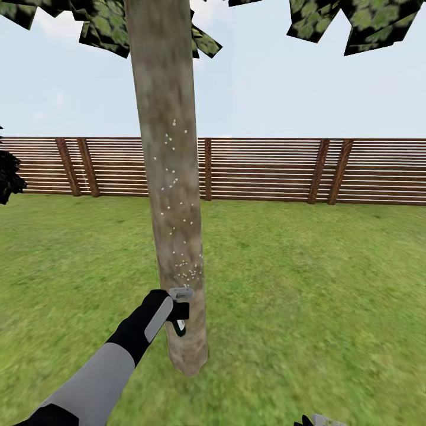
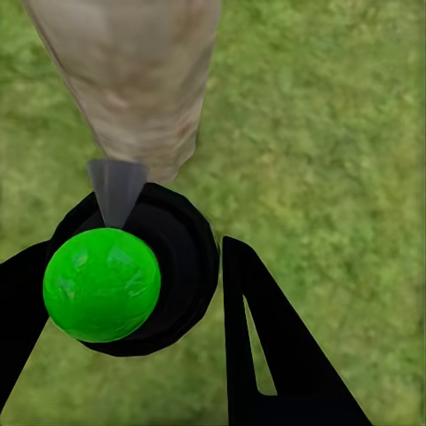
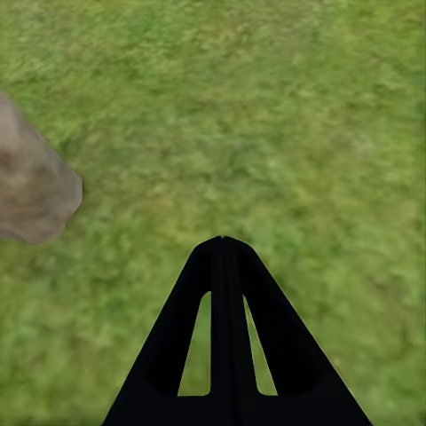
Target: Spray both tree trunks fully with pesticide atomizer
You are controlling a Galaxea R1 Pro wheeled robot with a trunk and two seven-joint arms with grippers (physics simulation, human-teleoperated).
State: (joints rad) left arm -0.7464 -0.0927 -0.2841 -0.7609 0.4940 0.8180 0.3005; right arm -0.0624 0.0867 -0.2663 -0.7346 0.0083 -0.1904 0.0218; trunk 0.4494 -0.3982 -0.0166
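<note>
At the far left edge of the head view, a dark bush [image 1: 9, 174] pokes in front of the brown fence [image 1: 266, 170]. From the lower left, the left gripper [image 1: 171, 310] reaches up over the grass [image 1: 307, 284] and holds the pesticide atomizer [image 1: 180, 307] tight between its fingers, low and left of the middle. Its grey nozzle points at the tree trunk [image 1: 171, 195], which runs from the top down to the lower middle. Little white dots of pesticide [image 1: 186, 269] speckle the bark. At the bottom right edge, a bit of the right gripper [image 1: 319, 421] peeks in. In the right wrist view its fingers [image 3: 222, 355] are pressed together, holding nothing.
</note>
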